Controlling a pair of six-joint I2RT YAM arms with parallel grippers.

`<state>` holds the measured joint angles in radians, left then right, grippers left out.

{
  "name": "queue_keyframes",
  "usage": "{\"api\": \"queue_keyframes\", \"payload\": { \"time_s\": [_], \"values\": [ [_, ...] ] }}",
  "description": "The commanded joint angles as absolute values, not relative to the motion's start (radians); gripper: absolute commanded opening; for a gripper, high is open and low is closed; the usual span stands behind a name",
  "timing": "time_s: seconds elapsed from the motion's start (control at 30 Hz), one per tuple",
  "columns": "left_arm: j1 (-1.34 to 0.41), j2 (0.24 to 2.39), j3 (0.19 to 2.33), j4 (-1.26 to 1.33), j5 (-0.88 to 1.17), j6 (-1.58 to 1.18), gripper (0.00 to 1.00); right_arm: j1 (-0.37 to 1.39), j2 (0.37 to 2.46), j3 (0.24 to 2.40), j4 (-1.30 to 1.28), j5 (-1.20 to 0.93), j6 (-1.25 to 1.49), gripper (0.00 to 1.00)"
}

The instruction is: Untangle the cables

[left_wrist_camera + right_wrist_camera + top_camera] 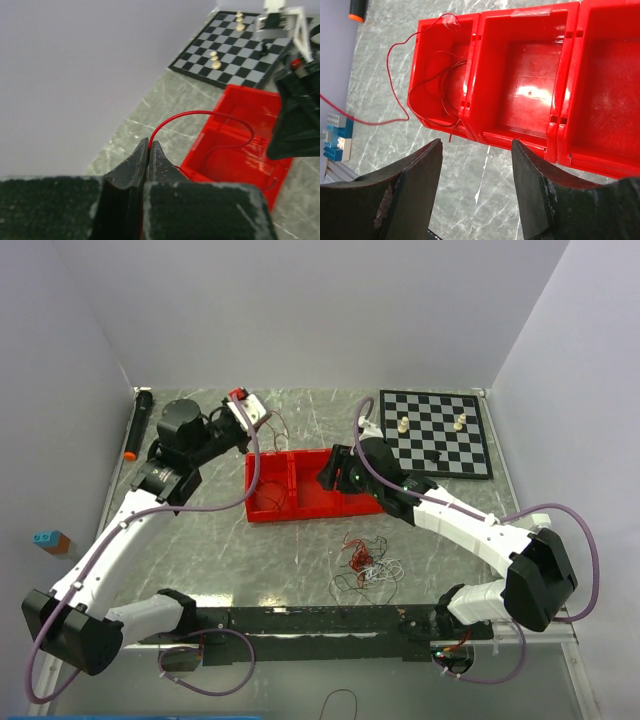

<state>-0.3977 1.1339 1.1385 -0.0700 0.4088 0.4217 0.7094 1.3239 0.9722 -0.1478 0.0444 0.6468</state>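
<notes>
A tangled bundle of thin red, white and black cables [365,562] lies on the marble table in front of the red tray [268,508]. My left gripper [255,412] is behind the tray's left end, raised. It is shut on one red cable [186,113], pinched at the jaw tips [149,143]. That cable arcs down into the tray's end compartment [260,150]. My right gripper [476,150] hangs open over the tray's middle compartment with nothing between its fingers. The red cable [405,120] loops out of the left compartment onto the table.
A chessboard [440,432] with a few pale pieces lies at the back right. A black marker with an orange tip [138,425] rests along the left wall. A blue and orange block [48,540] sits outside the table's left edge.
</notes>
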Motion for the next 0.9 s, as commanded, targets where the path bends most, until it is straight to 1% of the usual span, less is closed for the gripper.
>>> {"api": "queue_keyframes", "payload": {
  "time_s": [0.0,0.13,0.27,0.4,0.5,0.67,0.8,0.87],
  "values": [
    [-0.426,1.138,1.157,-0.089,0.399,0.379,0.01,0.703,1.276,0.956,-0.12,0.063,0.664,0.64],
    [-0.423,1.192,1.149,-0.084,0.284,0.35,0.01,0.701,1.266,0.943,-0.118,0.072,0.661,0.64],
    [-0.413,1.241,1.143,-0.066,0.236,0.313,0.01,0.695,1.269,0.934,-0.115,0.071,0.664,0.64],
    [-0.4,1.336,1.17,-0.054,0.092,0.339,0.01,0.69,1.272,0.933,-0.104,0.072,0.667,0.64],
    [-0.368,1.405,1.177,-0.032,0.04,0.412,0.01,0.69,1.27,0.931,-0.098,0.074,0.672,0.64],
    [-0.354,1.419,1.023,0.181,-0.049,0.627,0.01,0.689,1.256,0.922,-0.092,0.081,0.669,0.64],
    [-0.342,1.45,1.026,0.215,-0.075,0.644,0.01,0.686,1.261,0.916,-0.087,0.072,0.669,0.64],
    [-0.342,1.448,1.025,0.212,-0.049,0.652,0.01,0.686,1.266,0.914,-0.084,0.069,0.67,0.64]
  ]
}}
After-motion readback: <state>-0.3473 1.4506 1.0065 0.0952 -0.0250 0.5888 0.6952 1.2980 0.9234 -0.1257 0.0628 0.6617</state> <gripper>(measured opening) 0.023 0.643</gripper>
